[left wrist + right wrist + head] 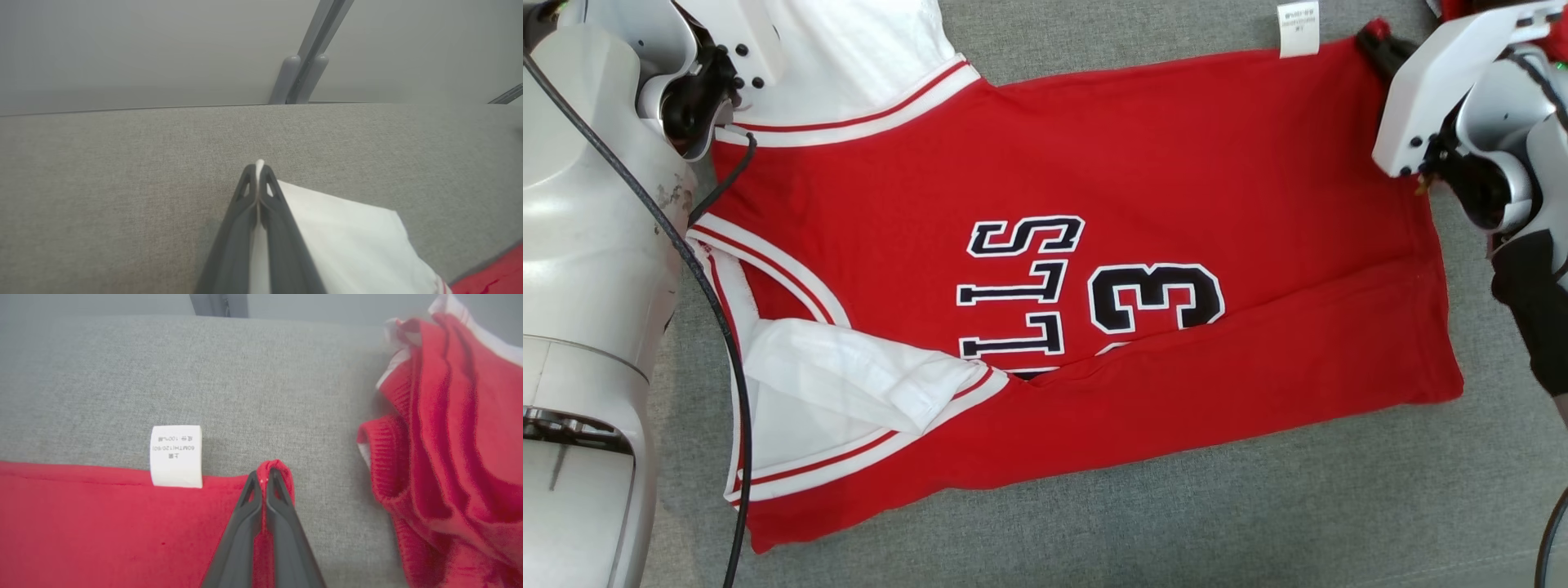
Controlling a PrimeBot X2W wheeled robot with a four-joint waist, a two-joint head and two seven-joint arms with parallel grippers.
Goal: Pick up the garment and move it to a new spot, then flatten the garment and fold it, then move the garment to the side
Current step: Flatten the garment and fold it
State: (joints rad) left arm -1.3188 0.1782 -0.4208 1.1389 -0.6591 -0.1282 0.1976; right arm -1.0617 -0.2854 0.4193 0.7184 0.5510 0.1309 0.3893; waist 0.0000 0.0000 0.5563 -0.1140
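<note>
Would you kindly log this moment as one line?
jersey partly folded over | left claw shut on white sleeve | right claw shut on red corner

**Garment** [1094,163]: plain red body, with a white inner layer [849,367] showing at the armholes.
**Trim** [866,122]: white bands, each carrying 1 thin red stripe.
**Lettering** [1021,286] and **numeral 3** [1156,296]: black, outlined in white.
**Care label** [1298,28]: white with small grey print.
**Surface** [1176,531]: mid-grey with a fine woven fleck.
**Left tool** [258,169] and **right tool** [264,475]: dark grey, matt.
**Arm housings** [1445,90]: white and pale silver-grey.
**Cable** [712,304]: black.
**Second cloth heap** [449,437]: red ribbed knit with white edging.
</note>
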